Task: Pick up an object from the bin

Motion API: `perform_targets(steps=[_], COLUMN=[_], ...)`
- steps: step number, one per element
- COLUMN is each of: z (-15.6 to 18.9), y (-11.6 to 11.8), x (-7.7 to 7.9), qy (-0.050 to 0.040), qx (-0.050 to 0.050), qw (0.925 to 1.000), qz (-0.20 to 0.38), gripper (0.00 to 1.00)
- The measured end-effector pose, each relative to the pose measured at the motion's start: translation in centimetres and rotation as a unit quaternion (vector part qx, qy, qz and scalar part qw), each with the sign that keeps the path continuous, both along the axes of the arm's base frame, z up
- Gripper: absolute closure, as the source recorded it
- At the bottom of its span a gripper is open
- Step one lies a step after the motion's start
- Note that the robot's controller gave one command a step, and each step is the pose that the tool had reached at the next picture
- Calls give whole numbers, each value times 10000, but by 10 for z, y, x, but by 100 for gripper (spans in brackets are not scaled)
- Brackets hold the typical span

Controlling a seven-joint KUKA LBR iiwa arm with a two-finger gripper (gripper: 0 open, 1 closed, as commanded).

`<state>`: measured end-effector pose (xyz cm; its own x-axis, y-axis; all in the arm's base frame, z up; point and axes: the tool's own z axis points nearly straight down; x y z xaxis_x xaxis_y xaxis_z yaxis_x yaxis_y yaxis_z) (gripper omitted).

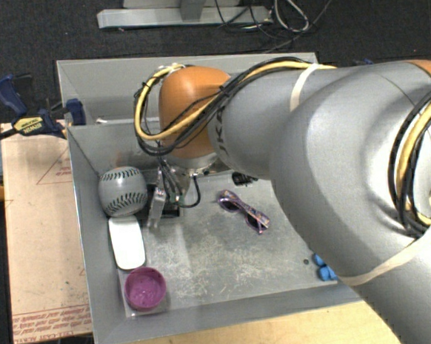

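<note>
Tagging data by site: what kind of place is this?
Probably a robotics lab bin-picking cell: robot arm over a grey metal bin holding a grey ball and purple sunglasses, cables on the floor behind.

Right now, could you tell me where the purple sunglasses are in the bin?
In the camera view the purple sunglasses lie on the floor of the bin near its middle, right of the gripper and the grey ball, apart from both.

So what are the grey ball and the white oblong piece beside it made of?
Grey ball: probably soft rubber or foam, matte, with moulded baseball-style seams. White oblong piece: likely smooth plastic, its rounded surface faintly glossy.
</note>
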<state>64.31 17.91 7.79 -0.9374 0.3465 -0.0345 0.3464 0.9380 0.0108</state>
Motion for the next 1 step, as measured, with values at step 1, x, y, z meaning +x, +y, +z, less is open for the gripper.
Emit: perform_targets(steps=[1], z=[0], y=[0], x=[0], qy=[0], qx=[0], qw=[10000], qz=[0], gripper=[100])
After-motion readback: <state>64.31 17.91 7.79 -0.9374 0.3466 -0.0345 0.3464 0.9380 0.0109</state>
